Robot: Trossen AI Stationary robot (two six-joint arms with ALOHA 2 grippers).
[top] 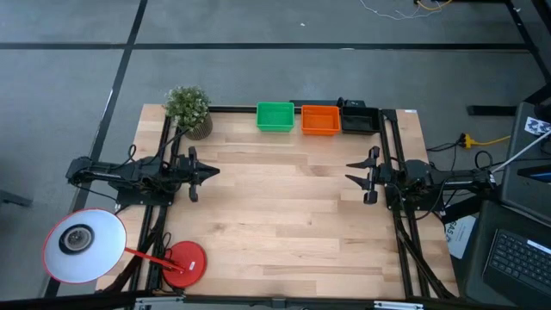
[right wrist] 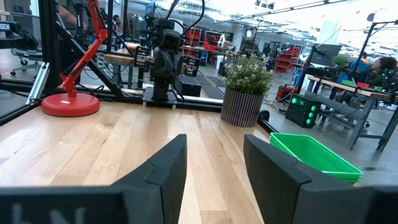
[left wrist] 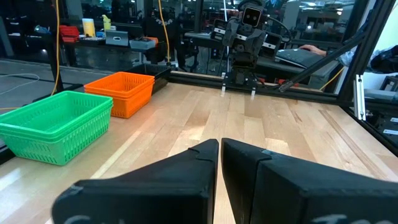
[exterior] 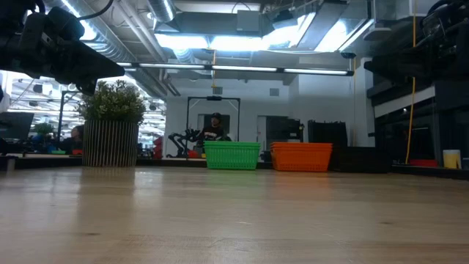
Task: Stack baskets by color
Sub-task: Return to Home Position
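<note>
Three stacks of baskets rest on their bottoms in a row along the table's far edge: green [top: 275,116], orange [top: 320,120] and black [top: 359,118]. The green [exterior: 231,155] and orange [exterior: 301,156] stacks show in the low view; the green stack [left wrist: 55,126] looks like several nested baskets. My left gripper [top: 215,170] waits at the table's left side, held level and shut, with nothing between its fingers [left wrist: 219,155]. My right gripper [top: 349,172] waits at the right side, level and open [right wrist: 214,155], and holds nothing. Both are well short of the baskets.
A potted plant [top: 188,110] stands at the far left corner, left of the green stack. A red desk lamp [top: 183,263] with a white shade [top: 83,245] sits at the near left corner. The bare wooden tabletop [top: 284,215] stretches between the two arms.
</note>
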